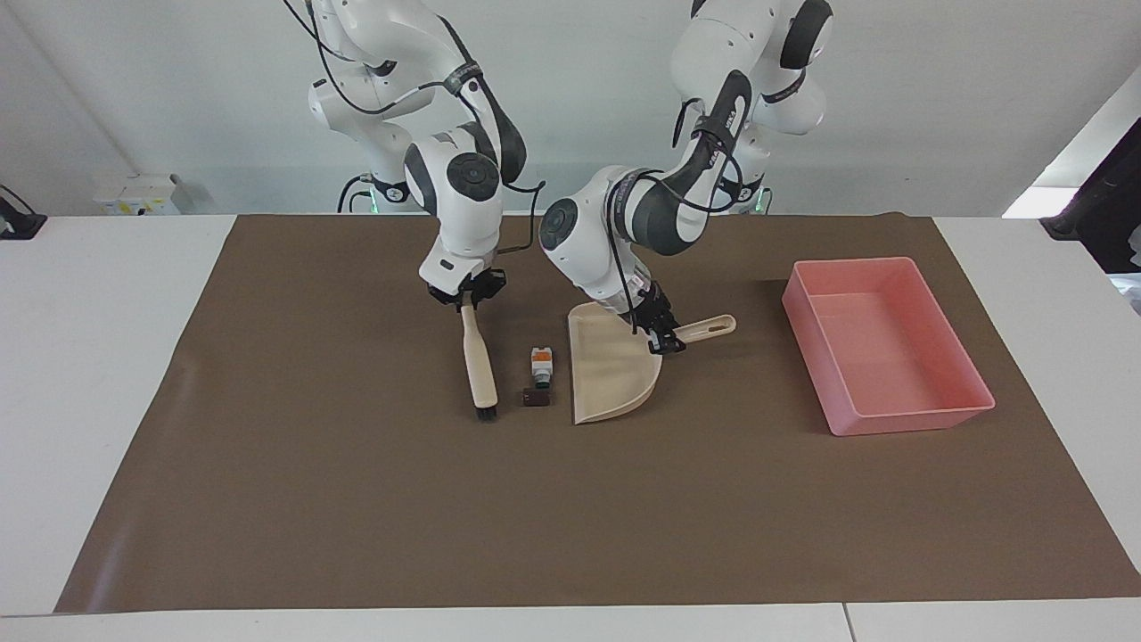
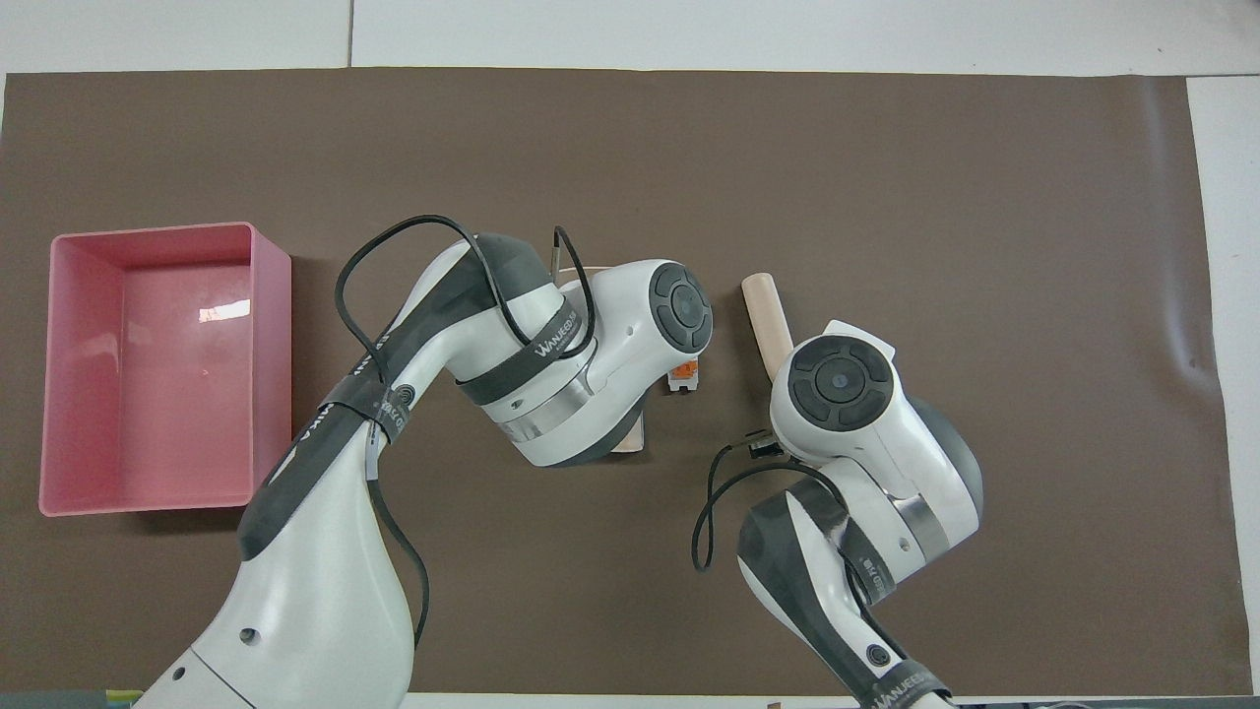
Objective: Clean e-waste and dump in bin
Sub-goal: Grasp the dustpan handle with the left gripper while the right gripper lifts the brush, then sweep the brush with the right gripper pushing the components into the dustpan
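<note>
Your right gripper (image 1: 465,298) is clamped on the upper end of the beige brush (image 1: 480,360), which slants down so its black bristles meet the brown mat (image 1: 357,499) just beside the e-waste, on the side toward the right arm's end of the table. Your left gripper (image 1: 664,339) is closed on the beige dustpan (image 1: 613,374) where the handle joins the pan; the pan's straight open edge faces the e-waste and stands just beside it. So the two parts sit between brush and dustpan: the white block with orange and green bits (image 1: 541,361) is nearer to the robots, and the dark brown block (image 1: 535,398) lies right next to it, farther from them. From overhead your left arm's wrist covers most of the dustpan and the brown block, leaving only a corner of the white block (image 2: 683,375) showing. The pink bin (image 1: 967,412) rests on the mat toward the left arm's end of the table, well apart from the dustpan.
</note>
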You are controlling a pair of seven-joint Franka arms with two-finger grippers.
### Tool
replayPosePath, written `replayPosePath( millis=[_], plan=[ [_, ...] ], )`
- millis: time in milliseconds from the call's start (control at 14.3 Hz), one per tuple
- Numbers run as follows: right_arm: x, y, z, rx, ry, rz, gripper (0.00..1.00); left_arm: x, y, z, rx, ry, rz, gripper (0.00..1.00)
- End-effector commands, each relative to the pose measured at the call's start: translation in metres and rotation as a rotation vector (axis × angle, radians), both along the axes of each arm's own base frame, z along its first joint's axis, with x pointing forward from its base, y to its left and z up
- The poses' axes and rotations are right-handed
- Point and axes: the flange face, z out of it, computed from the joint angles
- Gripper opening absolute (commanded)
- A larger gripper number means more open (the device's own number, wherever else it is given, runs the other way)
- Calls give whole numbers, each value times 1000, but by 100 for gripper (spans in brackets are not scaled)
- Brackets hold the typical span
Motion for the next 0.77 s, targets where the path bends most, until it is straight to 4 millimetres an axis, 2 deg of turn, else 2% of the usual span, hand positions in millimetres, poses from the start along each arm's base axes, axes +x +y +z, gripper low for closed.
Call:
replayPosePath(
  millis=[0,70,419,558,698],
  plan=[
    [3,26,-5,26,-1,6,0,2,-6,1,34,7,-28,0],
    [7,29,-3,55,4,-11,0,-1,-10,-7,41,17,-38,0],
    [9,56,4,339,62,-16,0,-3,-11,-9,42,18,-43,0],
    [0,77,6,452,90,5,0,-3,-10,-10,42,20,-41,0],
    [-6,90,9,570,116,-8,0,-4,-10,-12,42,21,-42,0]
  ],
)
